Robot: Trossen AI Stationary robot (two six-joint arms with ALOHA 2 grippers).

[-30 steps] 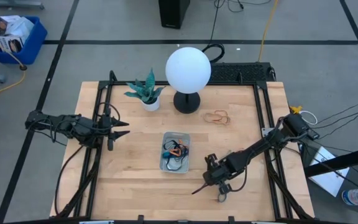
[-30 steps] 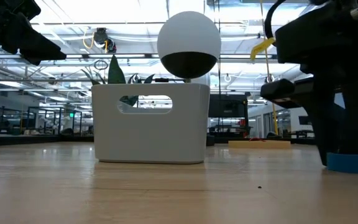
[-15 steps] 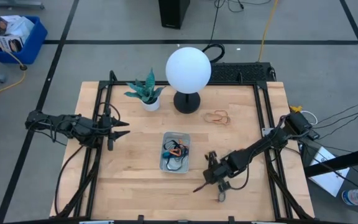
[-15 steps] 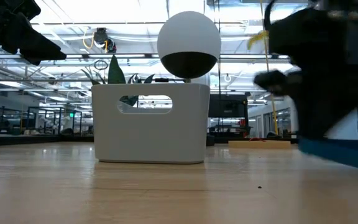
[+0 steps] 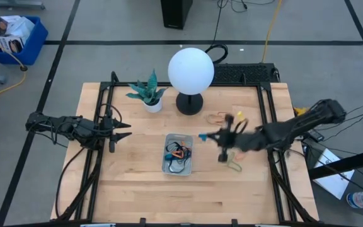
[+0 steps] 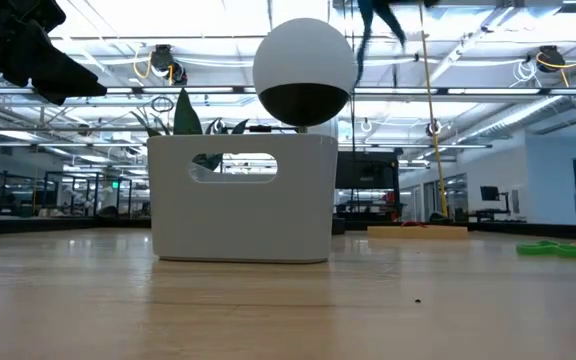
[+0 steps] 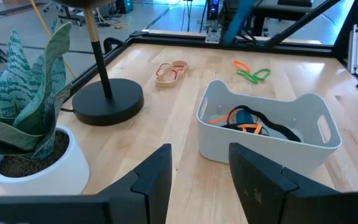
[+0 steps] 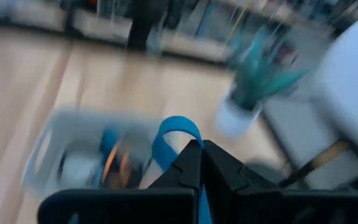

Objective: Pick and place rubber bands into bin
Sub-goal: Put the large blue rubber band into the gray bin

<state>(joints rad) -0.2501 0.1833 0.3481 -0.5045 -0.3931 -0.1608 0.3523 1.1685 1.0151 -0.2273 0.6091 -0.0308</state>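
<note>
On the wooden table (image 5: 137,189), the bin (image 5: 178,154) sits mid-table, its long axis running front to back. The right gripper (image 5: 201,136), clenched on a blue rubber band (image 8: 178,140), hovers just beside it. The left gripper (image 5: 126,129) waits released at the left edge.

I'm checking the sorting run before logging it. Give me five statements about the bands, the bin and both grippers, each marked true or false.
1. The right gripper is shut on a blue rubber band. True.
2. The bin is empty. False: it already holds several bands, orange and dark ones among them.
3. The left gripper is over the bin. False: it waits at the table's left side, open and holding nothing.
4. Green and orange bands lie on the table outside the bin. True.
5. The potted plant stands inside the bin. False: it stands apart, beside the globe lamp.
</note>
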